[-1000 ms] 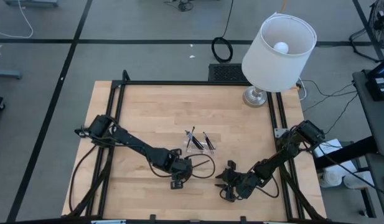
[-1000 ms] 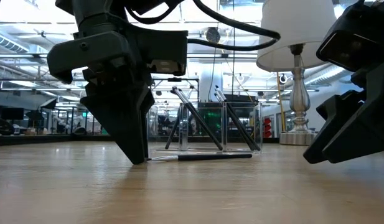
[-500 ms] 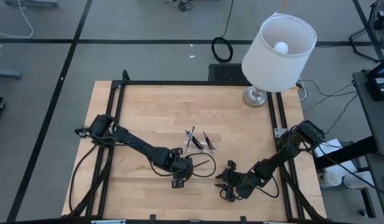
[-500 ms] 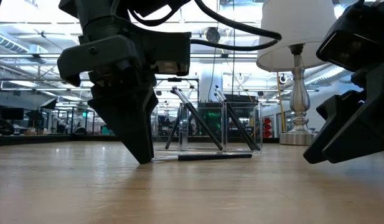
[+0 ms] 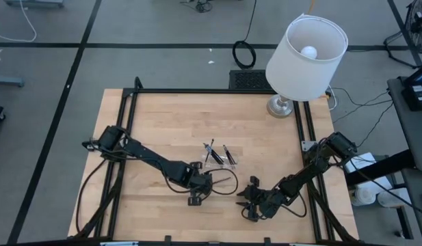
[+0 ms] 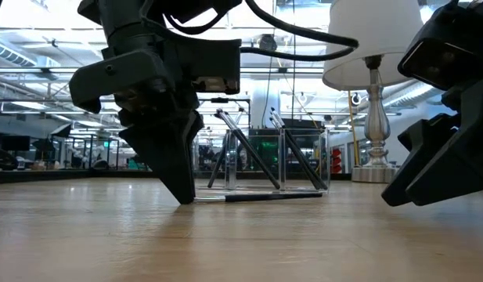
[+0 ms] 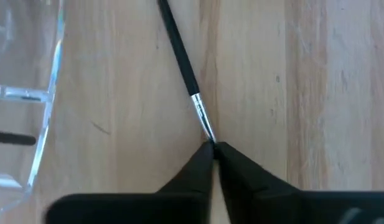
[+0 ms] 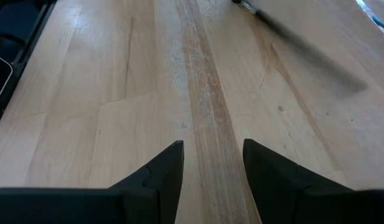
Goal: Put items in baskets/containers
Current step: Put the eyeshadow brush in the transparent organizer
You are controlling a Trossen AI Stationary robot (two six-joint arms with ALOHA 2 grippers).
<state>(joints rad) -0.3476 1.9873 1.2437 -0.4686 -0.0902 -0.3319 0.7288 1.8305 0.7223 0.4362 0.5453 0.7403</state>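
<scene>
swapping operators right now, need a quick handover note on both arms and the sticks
Left gripper: down at the table, jaws shut on the silvery tip of a stick lying beside the clear tray.
Right gripper: jaws open, holding nothing, waiting over bare wood near the front edge.
Done: several sticks lean inside the tray.
Left: lift the pinched stick and drop it in the tray.

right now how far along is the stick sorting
Partly done. Several sticks already lean inside the clear tray. In hand: the left gripper has its jaws pinched on the silvery tip of one stick lying on the table beside the tray, not yet lifted. Left to do: carrying that stick into the tray. The right gripper waits open over bare wood near the front edge.
</scene>
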